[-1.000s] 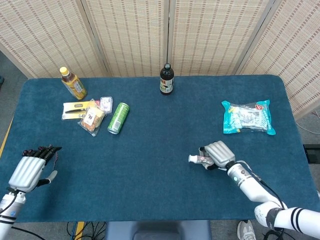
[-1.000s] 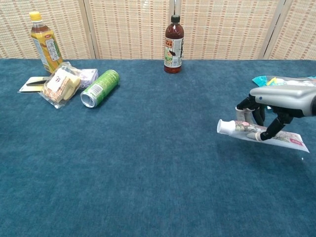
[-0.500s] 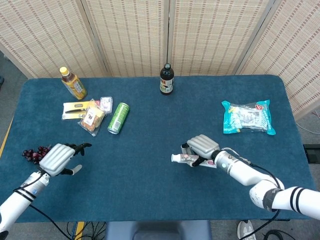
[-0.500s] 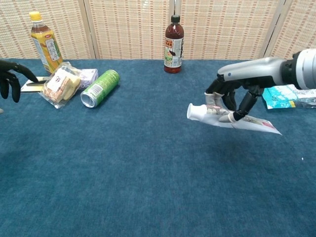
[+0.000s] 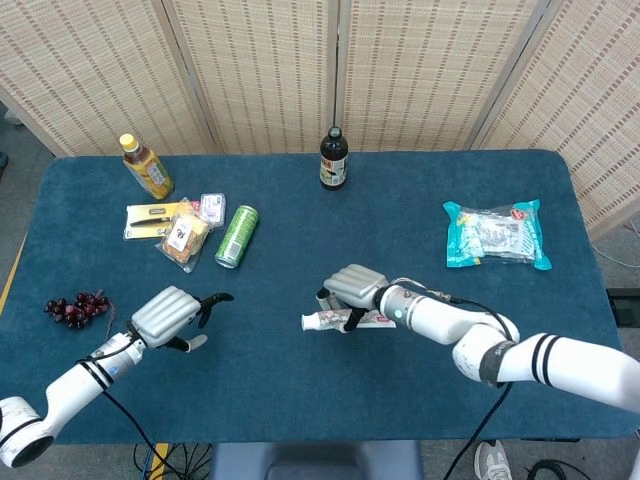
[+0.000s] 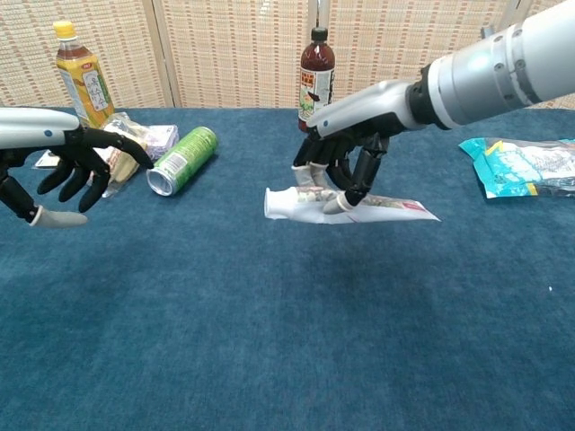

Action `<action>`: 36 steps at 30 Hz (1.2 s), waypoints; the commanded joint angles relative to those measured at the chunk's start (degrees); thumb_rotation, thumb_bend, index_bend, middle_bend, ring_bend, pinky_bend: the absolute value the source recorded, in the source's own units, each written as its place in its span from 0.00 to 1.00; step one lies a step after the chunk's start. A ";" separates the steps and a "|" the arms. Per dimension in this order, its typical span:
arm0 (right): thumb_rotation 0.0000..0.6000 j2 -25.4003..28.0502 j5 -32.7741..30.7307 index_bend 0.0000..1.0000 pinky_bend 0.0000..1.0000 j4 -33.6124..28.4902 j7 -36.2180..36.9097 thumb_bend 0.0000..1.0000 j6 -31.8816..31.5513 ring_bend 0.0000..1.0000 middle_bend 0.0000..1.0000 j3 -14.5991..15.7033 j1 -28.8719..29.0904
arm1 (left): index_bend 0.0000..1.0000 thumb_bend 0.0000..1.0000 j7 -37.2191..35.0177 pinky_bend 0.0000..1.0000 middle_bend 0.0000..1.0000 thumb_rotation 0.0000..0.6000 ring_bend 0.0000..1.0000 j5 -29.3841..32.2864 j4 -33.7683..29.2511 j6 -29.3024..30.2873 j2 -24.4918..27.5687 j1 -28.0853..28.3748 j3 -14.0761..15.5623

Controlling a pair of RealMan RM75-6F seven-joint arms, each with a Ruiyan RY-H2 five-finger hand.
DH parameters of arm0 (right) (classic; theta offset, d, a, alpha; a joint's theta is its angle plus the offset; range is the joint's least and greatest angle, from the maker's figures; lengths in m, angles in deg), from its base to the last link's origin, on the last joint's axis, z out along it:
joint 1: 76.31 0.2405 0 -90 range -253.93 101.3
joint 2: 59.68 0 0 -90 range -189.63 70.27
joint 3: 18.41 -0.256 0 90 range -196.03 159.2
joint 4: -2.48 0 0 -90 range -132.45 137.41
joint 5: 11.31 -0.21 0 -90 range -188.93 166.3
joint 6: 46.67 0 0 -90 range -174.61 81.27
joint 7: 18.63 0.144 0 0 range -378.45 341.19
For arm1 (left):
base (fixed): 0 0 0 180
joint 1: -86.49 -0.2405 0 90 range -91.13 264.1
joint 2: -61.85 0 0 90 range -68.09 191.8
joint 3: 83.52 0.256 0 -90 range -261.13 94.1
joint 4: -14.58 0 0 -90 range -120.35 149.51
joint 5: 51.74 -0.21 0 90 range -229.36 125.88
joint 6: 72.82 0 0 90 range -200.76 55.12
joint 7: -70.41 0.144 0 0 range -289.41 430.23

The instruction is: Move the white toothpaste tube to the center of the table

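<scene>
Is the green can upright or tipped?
Tipped. The green can lies on its side on the table beside the snack packets, its silver end facing the chest camera.

A blue-carpeted table (image 5: 300, 400) stands before woven beige folding screens (image 5: 260, 70) on grey floor (image 5: 25, 135).

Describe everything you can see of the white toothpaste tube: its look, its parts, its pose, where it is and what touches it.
The white toothpaste tube looks like soft plastic with small coloured print, a round white cap at one end and a flat crimped tail at the other. It lies roughly level, its cap pointing toward the robot's left. The right hand grips it from above, fingers curled around its middle. In the chest view it seems held just above the blue table, near the middle. Nothing else touches it.
</scene>
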 commanded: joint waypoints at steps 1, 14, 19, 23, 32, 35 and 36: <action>1.00 -1.83 -0.61 0.77 0.42 1.75 0.39 1.00 0.69 0.56 0.72 0.27 1.79 | 0.14 0.29 -0.62 0.63 0.58 1.00 0.58 -0.75 0.08 0.14 -0.87 0.95 0.21; 1.00 -7.00 -3.27 0.78 0.42 7.38 1.37 1.00 1.76 0.56 0.72 2.72 7.16 | 0.14 0.29 -2.76 0.63 0.58 1.00 0.58 -4.34 2.41 1.01 -5.46 5.02 2.30; 1.00 -7.58 -3.86 0.78 0.42 7.80 1.67 1.00 1.25 0.57 0.72 3.36 7.89 | 0.14 0.29 -2.97 0.63 0.58 1.00 0.58 -4.67 3.34 1.04 -6.44 6.02 3.07; 1.00 -7.98 -4.23 0.79 0.42 8.12 1.72 1.00 0.91 0.57 0.72 3.93 8.55 | 0.14 0.29 -3.13 0.63 0.58 1.00 0.58 -4.73 3.92 0.85 -7.23 6.73 3.83; 1.00 -8.82 -5.13 0.79 0.43 9.00 1.69 1.00 0.49 0.57 0.73 5.29 9.85 | 0.14 0.29 -2.91 0.63 0.58 1.00 0.58 -4.55 4.97 0.27 -8.69 8.33 4.82; 1.00 -8.97 -5.37 0.79 0.43 9.17 1.79 1.00 0.34 0.57 0.73 5.52 10.08 | 0.14 0.29 -2.89 0.63 0.58 1.00 0.58 -4.43 5.39 0.05 -9.07 8.76 5.09; 1.00 -9.02 -5.46 0.79 0.43 9.26 1.83 1.00 0.39 0.57 0.73 5.65 10.20 | 0.14 0.29 -2.84 0.63 0.58 1.00 0.58 -4.39 5.58 0.04 -9.27 8.91 5.21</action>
